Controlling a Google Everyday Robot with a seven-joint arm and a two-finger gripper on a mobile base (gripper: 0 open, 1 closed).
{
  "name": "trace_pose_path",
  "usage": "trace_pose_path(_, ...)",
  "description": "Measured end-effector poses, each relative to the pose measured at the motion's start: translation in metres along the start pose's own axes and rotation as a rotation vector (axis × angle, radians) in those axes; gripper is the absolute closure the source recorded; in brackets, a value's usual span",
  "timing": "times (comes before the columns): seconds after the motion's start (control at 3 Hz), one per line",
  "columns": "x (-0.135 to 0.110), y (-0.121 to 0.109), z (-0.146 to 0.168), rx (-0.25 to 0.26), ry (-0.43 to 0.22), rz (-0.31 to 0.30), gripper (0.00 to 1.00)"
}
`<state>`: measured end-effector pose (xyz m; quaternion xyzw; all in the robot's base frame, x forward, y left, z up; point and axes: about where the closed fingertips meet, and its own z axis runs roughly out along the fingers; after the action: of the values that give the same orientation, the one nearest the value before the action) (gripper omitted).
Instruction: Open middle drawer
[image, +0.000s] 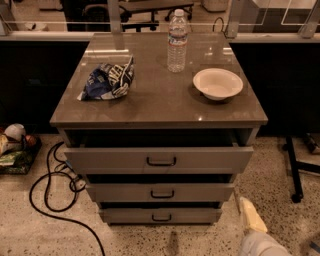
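The cabinet has three stacked grey-beige drawers. The middle drawer (200, 192) is the second one, with a small dark loop handle (162, 194) at its centre. It stands slightly forward, with a dark gap above it. The top drawer (110, 159) juts out further, and the bottom drawer (130, 216) sits below. My gripper (251, 214) is low at the bottom right, beside the cabinet's right front corner. It is about level with the bottom drawer and touches no handle. Most of my white arm (260, 246) is cut off by the frame's edge.
On the cabinet top (150, 107) are a blue chip bag (107, 80), a water bottle (177, 41) and a white bowl (218, 83). A black cable (47, 195) loops on the floor at the left. A black stand leg (294, 172) is at the right.
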<state>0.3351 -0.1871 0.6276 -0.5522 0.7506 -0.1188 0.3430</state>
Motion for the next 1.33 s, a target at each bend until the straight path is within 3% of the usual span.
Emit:
trace_pose_path(0.33, 0.022, 0.017, 0.003, -0.022, 0.022, -0.115, 0.0)
trace_pose_path(0.67, 0.031, 0.023, 0.022, -0.038, -0.003, -0.194, 0.0)
trace_pose_path(1.33, 0.021, 0.019, 0.03, -0.013, -0.025, -0.217, 0.0)
